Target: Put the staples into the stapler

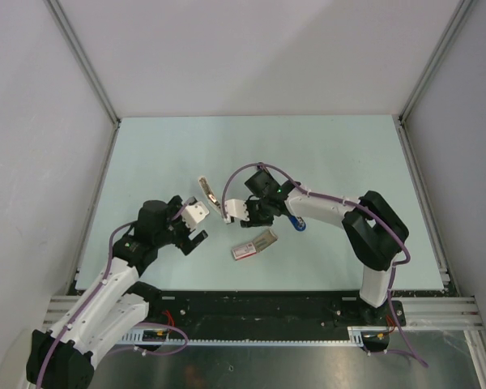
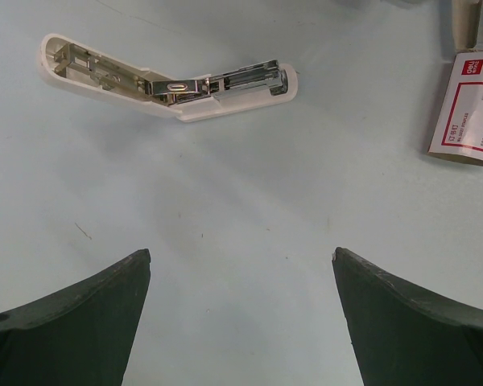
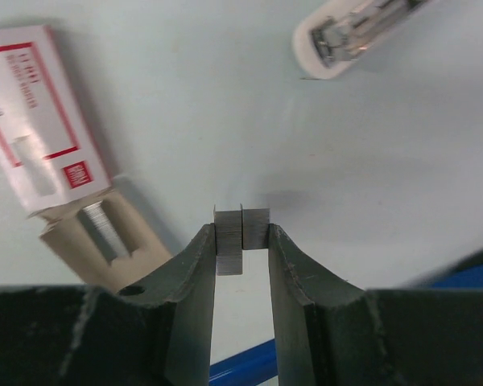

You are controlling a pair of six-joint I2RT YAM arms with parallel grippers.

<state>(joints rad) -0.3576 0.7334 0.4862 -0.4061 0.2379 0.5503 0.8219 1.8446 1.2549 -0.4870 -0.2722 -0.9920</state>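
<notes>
The stapler (image 1: 210, 197) here is cream-white with a metal channel, not blue. It lies hinged open on the table and shows in the left wrist view (image 2: 169, 84) and the right wrist view (image 3: 350, 36). My right gripper (image 3: 241, 233) is shut on two short silvery strips of staples (image 3: 229, 241), held above the table just right of the stapler (image 1: 233, 212). The pink-and-white staple box (image 1: 253, 245) lies nearby with its tray (image 3: 105, 237) slid out and more staples in it. My left gripper (image 2: 241, 257) is open and empty, near the stapler's left side (image 1: 196, 228).
A slim blue object (image 1: 299, 224) lies on the table under the right arm and shows in the right wrist view (image 3: 241, 366). The staple box also shows at the right edge of the left wrist view (image 2: 467, 104). Grey walls enclose the pale table (image 1: 324, 154).
</notes>
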